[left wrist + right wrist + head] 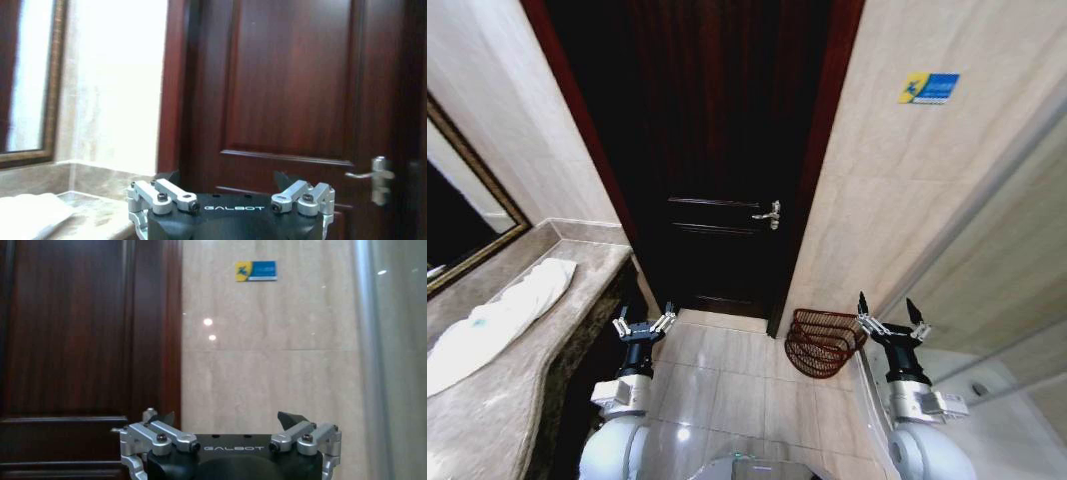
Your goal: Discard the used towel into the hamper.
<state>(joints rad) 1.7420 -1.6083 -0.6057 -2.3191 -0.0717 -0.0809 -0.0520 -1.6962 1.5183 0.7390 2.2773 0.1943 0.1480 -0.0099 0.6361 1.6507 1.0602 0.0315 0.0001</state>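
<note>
Both grippers, left gripper (645,325) and right gripper (893,313), hang spread wide and empty; the left should reach the towel (497,320) on the counter (517,400), well apart from the hamper (824,342).

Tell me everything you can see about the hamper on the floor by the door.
The hamper is a small round basket of dark reddish-brown open-weave wire with slatted sides. It looks tipped, its open mouth turned toward the camera, and nothing can be seen inside it. It sits on the pale tiled floor in the corner where the dark wooden door frame meets the beige tiled wall. The right gripper, fingers spread, only looks near its rim from the head view; it is high above the floor and they do not touch.
</note>
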